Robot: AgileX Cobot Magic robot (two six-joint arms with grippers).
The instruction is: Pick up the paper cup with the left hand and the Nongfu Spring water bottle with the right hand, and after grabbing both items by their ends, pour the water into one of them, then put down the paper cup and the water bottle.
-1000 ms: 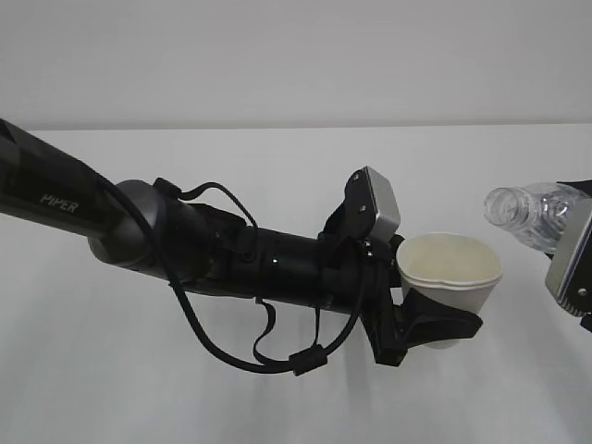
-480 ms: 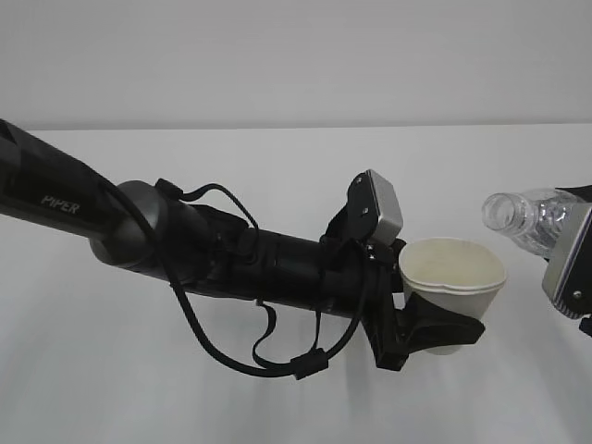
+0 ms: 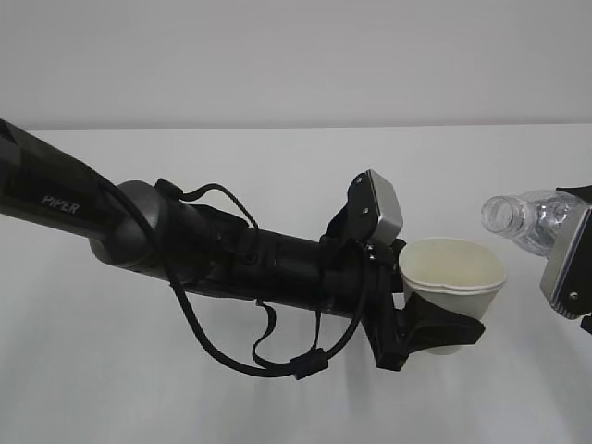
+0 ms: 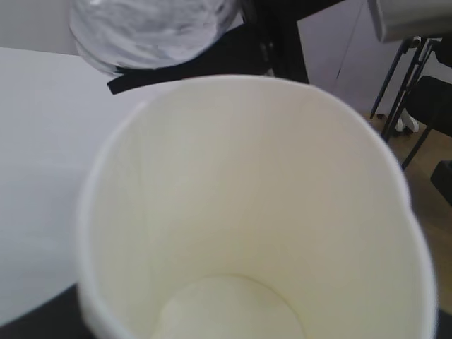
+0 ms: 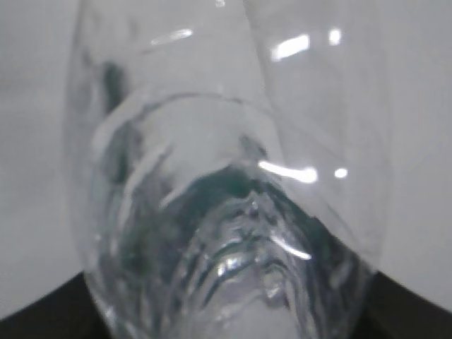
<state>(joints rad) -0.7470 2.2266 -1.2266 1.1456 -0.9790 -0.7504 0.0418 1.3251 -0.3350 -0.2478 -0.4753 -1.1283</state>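
Paper cup (image 3: pixel 453 277) clamped low in left pincer (image 3: pixel 427 331), lifted off tabletop (image 3: pixel 277 166), mouth up to receive. Nongfu Spring water bottle (image 3: pixel 527 215) tilted, open neck just right of rim, apparently gripped by right pincer (image 3: pixel 575 268); fingers mostly cropped. No stream visible.

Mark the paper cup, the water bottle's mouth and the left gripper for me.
paper cup (image 3: pixel 451 277): exterior view, outer wall just below the rim.
water bottle (image 3: pixel 500 214): exterior view, open mouth of the tilted neck.
left gripper (image 3: pixel 435 335): exterior view, black fingers clamping the cup's base.
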